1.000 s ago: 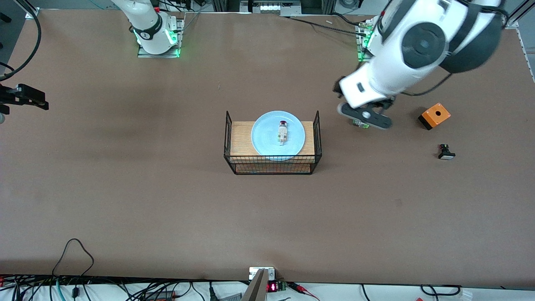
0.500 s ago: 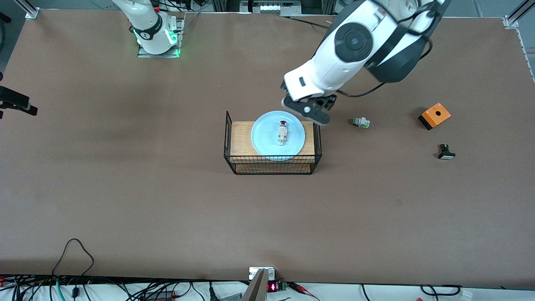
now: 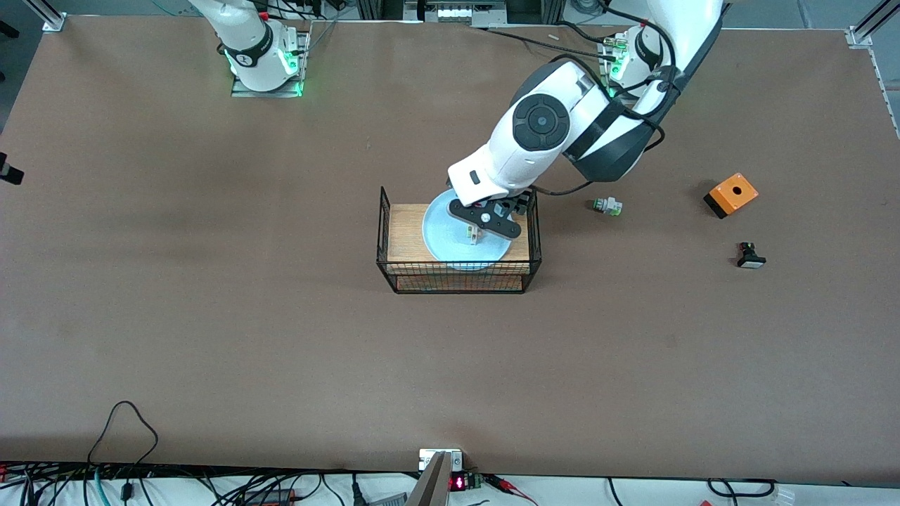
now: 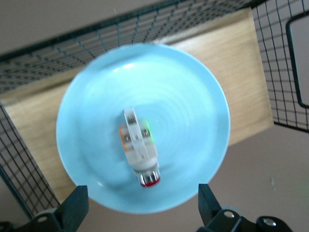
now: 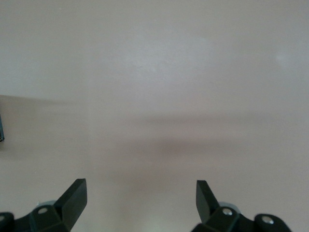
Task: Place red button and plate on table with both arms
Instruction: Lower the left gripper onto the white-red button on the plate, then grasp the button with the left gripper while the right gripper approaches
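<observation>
The light blue plate (image 3: 439, 242) lies on the wood-topped black wire rack (image 3: 404, 228) in the middle of the brown table (image 3: 281, 337). The red button (image 4: 140, 150) lies on its side in the middle of the plate (image 4: 188, 92), its red cap toward the fingers. My left gripper (image 3: 485, 218) hangs open right over the plate and hides most of the button in the front view. In the left wrist view the left gripper (image 4: 142, 195) hangs well above the plate, touching nothing. My right gripper (image 5: 141, 187) is open and empty over bare table.
A whitish part without a red cap (image 3: 607, 206), an orange box (image 3: 731, 195) and a black part with a white cap (image 3: 751, 256) lie toward the left arm's end. The rack's wire end walls (image 3: 383, 225) rise beside the plate.
My left arm swung from over the whitish part across to over the plate on the rack. The dark piece of the right arm slid almost out of the front view.
</observation>
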Motion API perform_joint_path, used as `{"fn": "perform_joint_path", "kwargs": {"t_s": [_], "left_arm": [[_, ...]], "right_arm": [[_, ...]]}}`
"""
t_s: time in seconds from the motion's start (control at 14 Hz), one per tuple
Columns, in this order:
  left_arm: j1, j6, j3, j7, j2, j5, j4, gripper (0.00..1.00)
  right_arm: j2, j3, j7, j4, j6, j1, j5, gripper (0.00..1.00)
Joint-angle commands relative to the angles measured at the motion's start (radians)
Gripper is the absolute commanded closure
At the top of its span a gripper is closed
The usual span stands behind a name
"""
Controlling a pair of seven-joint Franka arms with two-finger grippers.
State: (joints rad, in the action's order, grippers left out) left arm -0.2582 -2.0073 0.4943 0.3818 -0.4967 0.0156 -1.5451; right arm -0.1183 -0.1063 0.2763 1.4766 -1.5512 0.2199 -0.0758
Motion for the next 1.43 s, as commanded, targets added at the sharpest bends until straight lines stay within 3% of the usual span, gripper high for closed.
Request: {"fn": "perform_joint_path", "kwargs": {"t_s": [0.0,0.29,0.64,0.79,0.86,0.93,1.0,1.14,1.36], "left_arm": [[-0.012,-0.04,-0.01,0.012,-0.048,0.04,0.028,0.0],[-0.024,-0.09,-0.013,0.012,-0.08,0.087,0.026,0.0],[-0.041,-0.09,-0.013,0.012,-0.095,0.096,0.017,0.05],[-0.038,-0.087,-0.013,0.011,-0.097,0.096,0.01,0.22],[-0.038,-0.085,-0.013,0.008,-0.097,0.096,0.008,0.35],[-0.036,-0.08,-0.013,0.009,-0.095,0.096,0.008,0.57],[-0.03,-0.076,-0.011,0.008,-0.095,0.096,0.008,0.7],[-0.03,-0.074,-0.011,0.008,-0.095,0.096,0.01,0.87],[-0.03,-0.064,-0.013,0.014,-0.086,0.096,0.016,1.0]], "right_arm": [[-0.001,-0.001,-0.005,-0.004,-0.001,-0.002,-0.031,0.0],[-0.043,0.022,-0.127,-0.002,-0.006,-0.092,-0.159,0.0],[-0.078,0.022,-0.529,-0.002,-0.078,-0.348,-0.142,0.0],[-0.11,0.022,-0.673,-0.002,-0.119,-0.436,-0.108,0.0],[-0.124,0.022,-0.754,-0.004,-0.148,-0.474,-0.108,0.0],[-0.136,0.022,-0.855,-0.004,-0.174,-0.511,-0.11,0.0],[-0.147,0.022,-0.938,-0.004,-0.19,-0.533,-0.11,0.0],[-0.171,0.022,-1.002,-0.006,-0.196,-0.574,-0.102,0.0],[-0.178,0.022,-1.171,-0.007,-0.247,-0.648,-0.058,0.0]]}}
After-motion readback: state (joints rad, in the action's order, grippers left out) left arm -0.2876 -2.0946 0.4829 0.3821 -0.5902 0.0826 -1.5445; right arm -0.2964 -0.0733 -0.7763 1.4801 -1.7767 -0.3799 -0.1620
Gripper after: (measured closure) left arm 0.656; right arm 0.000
